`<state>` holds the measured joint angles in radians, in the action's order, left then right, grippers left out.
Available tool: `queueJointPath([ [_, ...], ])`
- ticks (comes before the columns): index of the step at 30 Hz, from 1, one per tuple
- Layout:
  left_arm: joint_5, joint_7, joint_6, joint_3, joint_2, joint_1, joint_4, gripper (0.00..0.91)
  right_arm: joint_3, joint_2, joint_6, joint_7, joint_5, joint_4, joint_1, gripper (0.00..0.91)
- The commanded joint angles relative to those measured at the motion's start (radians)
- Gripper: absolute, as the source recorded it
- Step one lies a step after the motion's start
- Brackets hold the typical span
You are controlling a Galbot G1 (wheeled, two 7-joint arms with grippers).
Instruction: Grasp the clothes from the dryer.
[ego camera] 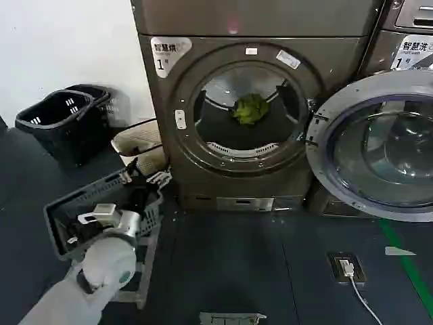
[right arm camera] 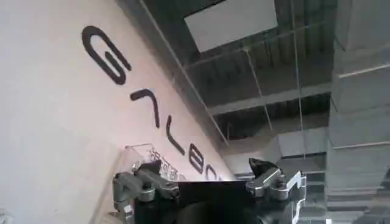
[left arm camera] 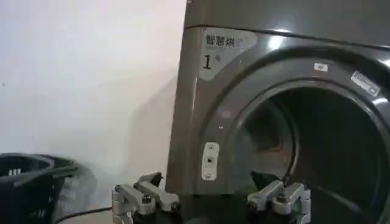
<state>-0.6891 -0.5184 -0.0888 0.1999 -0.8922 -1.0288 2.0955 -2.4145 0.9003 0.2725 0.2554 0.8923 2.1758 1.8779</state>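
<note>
The dryer [ego camera: 223, 145] is a bronze-grey front-loader with a white "1" label at its upper left, and its round door [ego camera: 379, 145] is swung open to the right. The clothes [ego camera: 251, 108], a small yellow-green bundle, lie deep in the dark drum. My left gripper [ego camera: 147, 172] is open and holds nothing. It hovers low, in front of the dryer's lower left corner and well short of the porthole. In the left wrist view the left gripper [left arm camera: 208, 180] faces the dryer [left arm camera: 201, 109] and the drum mouth. My right gripper [right arm camera: 207, 167] is open and empty, pointing up at a lettered wall and ceiling.
A grey wire basket on a stand [ego camera: 81, 210] sits under my left arm. Black baskets [ego camera: 61, 118] and a beige one [ego camera: 139, 139] stand by the left wall. A neighbouring machine [ego camera: 406, 40] is at the right. On the floor are a socket with a cable [ego camera: 346, 267] and a green line [ego camera: 406, 264].
</note>
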Motion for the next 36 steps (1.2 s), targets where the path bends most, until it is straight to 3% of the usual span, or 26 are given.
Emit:
queueJointPath([
  [1, 0.003, 0.0, -0.002, -0.003, -0.002, 0.0, 0.001, 0.907, 0.01, 0.003, -0.039, -0.009, -0.012, -0.005, 0.0, 0.907],
  [36, 0.019, -0.007, -0.006, -0.019, -0.016, 0.015, 0.001, 0.907, 0.006, -0.001, -0.07, -0.018, -0.008, -0.024, 0.001, 0.907],
])
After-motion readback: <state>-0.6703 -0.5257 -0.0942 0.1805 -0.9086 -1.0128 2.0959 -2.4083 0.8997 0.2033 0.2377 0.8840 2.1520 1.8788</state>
